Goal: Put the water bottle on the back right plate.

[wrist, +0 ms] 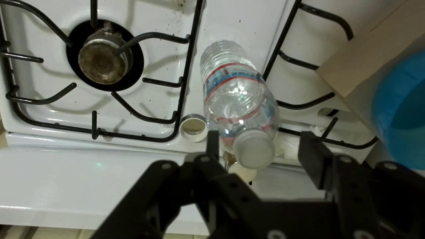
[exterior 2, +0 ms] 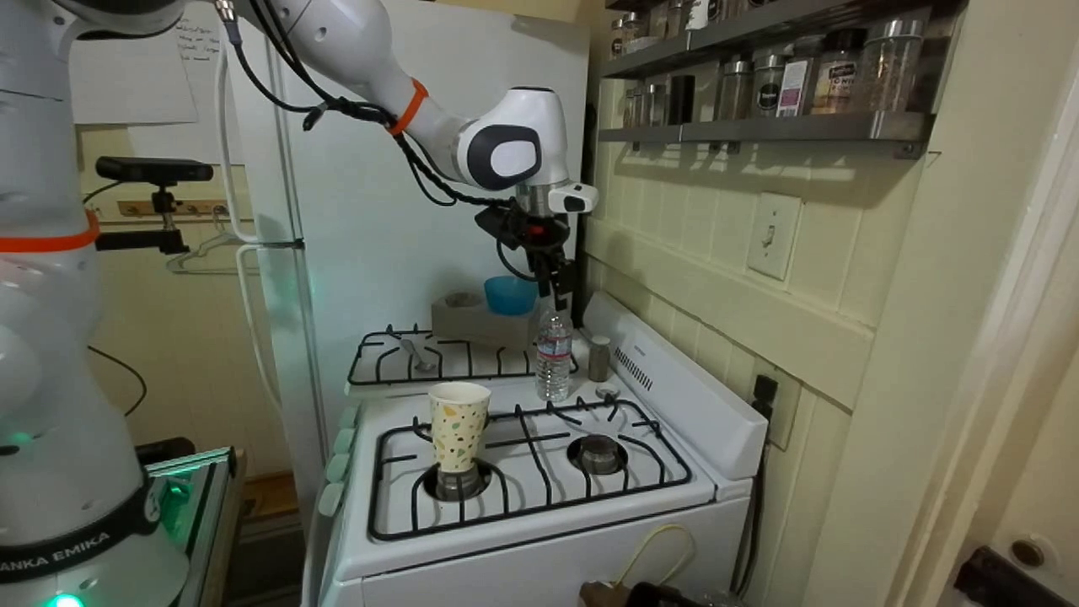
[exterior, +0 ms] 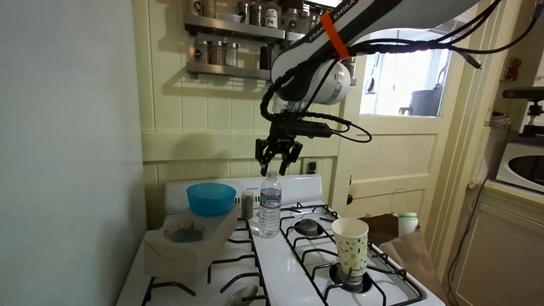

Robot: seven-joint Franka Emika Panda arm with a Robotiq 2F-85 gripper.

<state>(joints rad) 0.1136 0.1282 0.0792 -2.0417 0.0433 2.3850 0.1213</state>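
Observation:
The water bottle (exterior: 270, 208) is clear with a pale cap and a red and blue label band. It stands upright on the white strip between the grates in both exterior views (exterior 2: 554, 358); it also shows in the wrist view (wrist: 237, 89). My gripper (exterior: 274, 171) is open and points down over the bottle's top, also in an exterior view (exterior 2: 553, 298). In the wrist view the cap lies between the open fingers (wrist: 259, 142), with a gap to each. The back right plate (exterior: 308, 227) is a bare grey-brown burner beside the bottle, also in the wrist view (wrist: 105, 59).
A patterned cup (exterior: 351, 246) stands on the front right burner. A spice jar (exterior: 247, 205) is behind the bottle. A blue bowl (exterior: 211, 199) sits on a cardboard box (exterior: 178, 259) at the left. A round lid (wrist: 193, 127) and the back panel (exterior 2: 683, 384) are close by.

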